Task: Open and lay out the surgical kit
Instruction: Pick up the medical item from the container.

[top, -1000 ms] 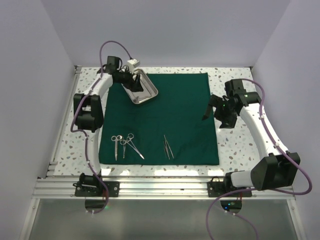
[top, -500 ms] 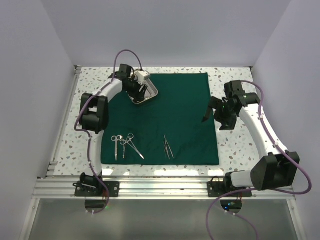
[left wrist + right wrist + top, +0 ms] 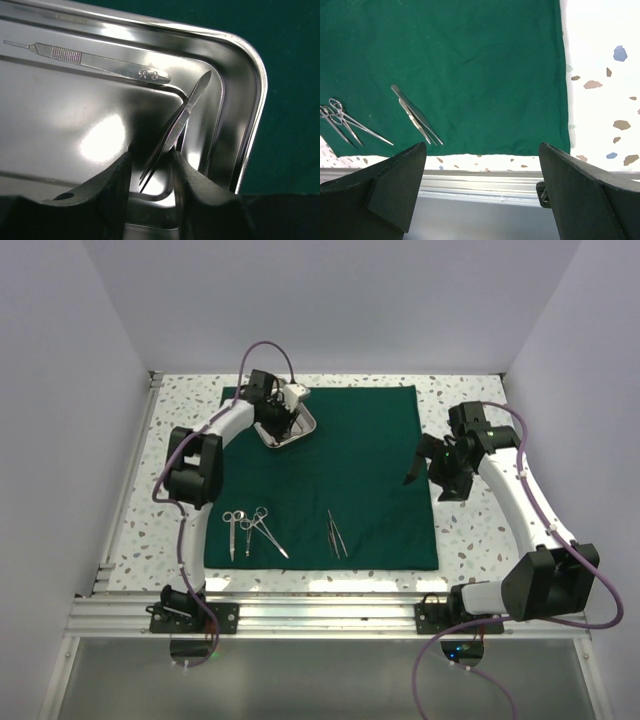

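The dark green cloth (image 3: pixel 365 465) lies spread flat on the table. On its far left corner stands the steel tray (image 3: pixel 309 429), and my left gripper (image 3: pixel 283 419) reaches down into it. In the left wrist view a pair of tweezers (image 3: pixel 181 119) leans in the tray's corner (image 3: pixel 256 65), its tips between my narrowed fingers (image 3: pixel 151 161), with a gap still showing on the left side. A scalpel handle (image 3: pixel 100 62) lies along the tray's far wall. My right gripper (image 3: pixel 425 466) hangs wide open over the cloth's right edge, holding nothing (image 3: pixel 482 150).
Scissors (image 3: pixel 231 530), forceps (image 3: pixel 266 531) and two tweezers (image 3: pixel 336 533) lie in a row along the cloth's near edge. The same tweezers (image 3: pixel 417 117) show in the right wrist view. An aluminium rail (image 3: pixel 320 615) runs along the table's near edge.
My left arm has moved right and down into the tray, and its jaws have narrowed around the tweezers. The right arm has stayed still.
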You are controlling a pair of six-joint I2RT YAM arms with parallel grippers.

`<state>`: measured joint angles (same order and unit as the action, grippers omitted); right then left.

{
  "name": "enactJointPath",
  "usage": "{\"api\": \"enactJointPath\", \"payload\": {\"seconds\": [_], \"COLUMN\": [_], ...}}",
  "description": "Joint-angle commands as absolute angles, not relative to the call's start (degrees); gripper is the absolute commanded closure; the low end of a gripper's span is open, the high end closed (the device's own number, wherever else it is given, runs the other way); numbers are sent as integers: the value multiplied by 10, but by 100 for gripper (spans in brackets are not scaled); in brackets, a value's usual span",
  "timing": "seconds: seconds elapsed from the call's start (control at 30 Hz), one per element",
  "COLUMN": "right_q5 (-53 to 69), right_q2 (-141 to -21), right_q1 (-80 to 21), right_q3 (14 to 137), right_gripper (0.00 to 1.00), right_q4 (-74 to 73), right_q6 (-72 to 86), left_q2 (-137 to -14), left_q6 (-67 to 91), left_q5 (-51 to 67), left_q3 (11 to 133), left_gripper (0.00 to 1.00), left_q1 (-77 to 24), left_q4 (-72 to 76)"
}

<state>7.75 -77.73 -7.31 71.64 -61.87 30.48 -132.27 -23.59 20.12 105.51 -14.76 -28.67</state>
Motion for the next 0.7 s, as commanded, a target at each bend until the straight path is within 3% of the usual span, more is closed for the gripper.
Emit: {"api": "enactJointPath", "payload": {"seconds": [0.0,0.1,0.13,0.43,0.67], "right_q5": [96,96,95,100,121], "right_q2": [-778,-778,-778,-773,-775], "right_q1": [-69,-69,-68,-67,-66], "right_q3": [715,715,715,710,717], "right_gripper": [1,1,1,1,1], "right_q4": [-618,-617,-617,-614,-597], "right_q6": [300,300,300,301,307], "left_q2": [-1334,-1334,-1334,-1325,-1238], "left_q6": [-242,-237,-235,-200,-85], "left_q5": [192,184,180,177,135], "left_q3": [1058,1065,1067,1094,1095], "left_gripper": [60,86,100,100,100], "left_q1": [-156,-156,-156,-143,-98], "left_q4": [-286,-287,-286,-292,-252]}}
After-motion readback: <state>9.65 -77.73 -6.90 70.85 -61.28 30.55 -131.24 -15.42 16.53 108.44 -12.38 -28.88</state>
